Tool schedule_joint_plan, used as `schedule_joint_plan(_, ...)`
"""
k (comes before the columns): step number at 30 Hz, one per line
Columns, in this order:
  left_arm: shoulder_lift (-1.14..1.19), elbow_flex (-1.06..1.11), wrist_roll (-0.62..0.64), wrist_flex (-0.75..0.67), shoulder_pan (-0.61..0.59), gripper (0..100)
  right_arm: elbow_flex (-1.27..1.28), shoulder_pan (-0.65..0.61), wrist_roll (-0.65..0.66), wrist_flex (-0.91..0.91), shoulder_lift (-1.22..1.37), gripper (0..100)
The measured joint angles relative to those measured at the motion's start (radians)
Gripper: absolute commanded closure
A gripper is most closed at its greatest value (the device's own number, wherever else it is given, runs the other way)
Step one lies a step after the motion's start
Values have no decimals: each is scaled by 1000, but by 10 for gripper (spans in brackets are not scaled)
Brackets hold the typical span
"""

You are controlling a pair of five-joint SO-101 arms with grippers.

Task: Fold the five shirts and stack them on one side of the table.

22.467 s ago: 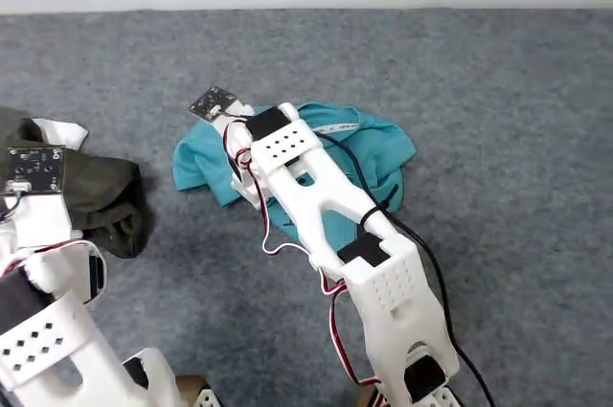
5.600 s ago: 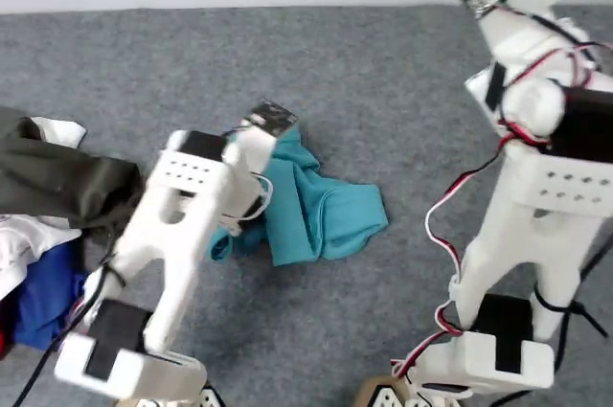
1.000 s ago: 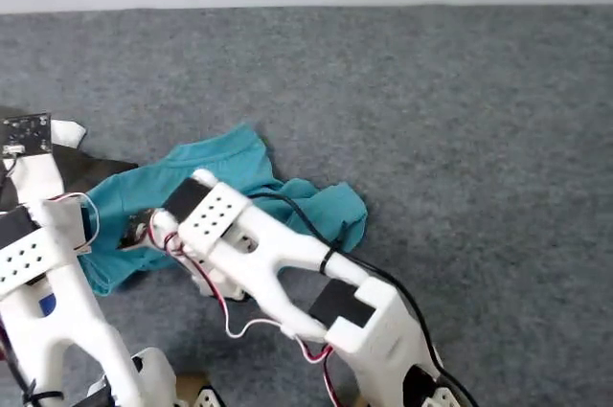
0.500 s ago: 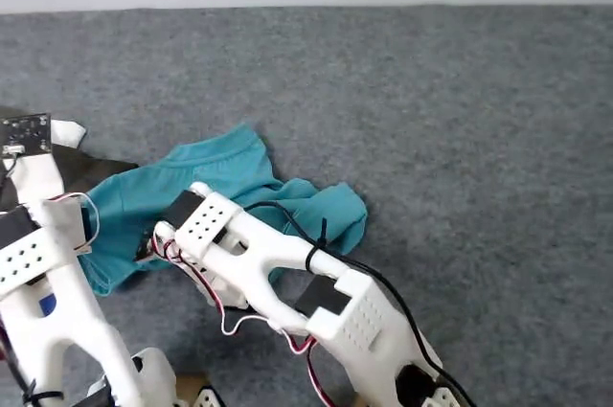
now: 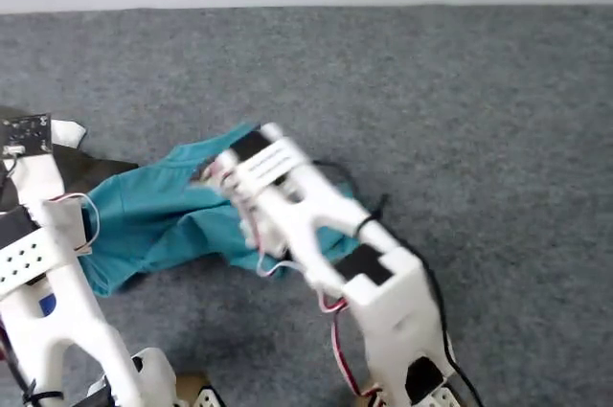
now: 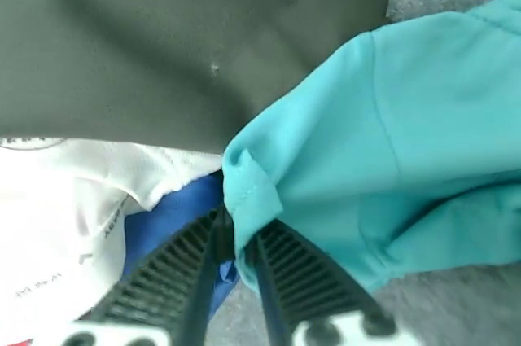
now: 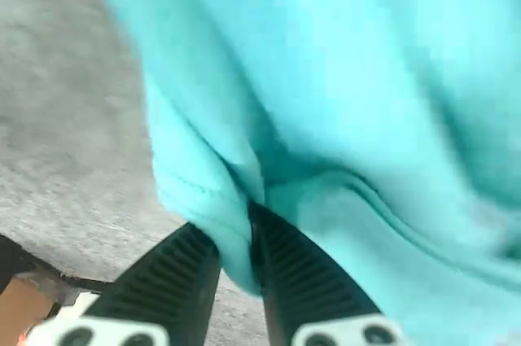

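Teal shirt (image 5: 153, 225): stretched over left half of counter (image 5: 479, 139), one end overlapping pile at left edge.
Pile: olive shirt (image 6: 163, 53), white shirt (image 6: 57, 199), blue shirt (image 6: 155, 228).
Left hand (image 6: 236, 236): pinching teal hem corner.
Right hand (image 7: 248, 228): pinching teal fold.

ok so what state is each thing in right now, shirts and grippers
teal shirt: unfolded, rumpled, pinched at two places
left gripper: shut on the teal shirt's hem
right gripper: shut on a teal shirt fold
dark green shirt: lying flat over the white shirt
white shirt: crumpled, partly covered
blue shirt: mostly covered
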Motion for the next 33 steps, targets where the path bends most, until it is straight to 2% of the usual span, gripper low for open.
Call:
schedule_joint_plan(11,-6,-121,0,110,0,995,0,384,77,-9,-157,988)
schedule_joint_plan(16,-6,-135,0,121,0,995,0,517,78,-98,-157,988)
schedule_joint_plan(19,-6,-135,0,121,2,995,0,531,78,-135,-135,965)
schedule_joint_plan(25,-6,-135,0,121,2,995,-2,532,78,-130,-104,766)
schedule_joint_plan(28,-6,-135,0,121,-2,995,-43,526,78,-74,-104,757)
schedule_joint_plan(33,-6,-135,0,121,6,995,-157,448,80,0,-120,757)
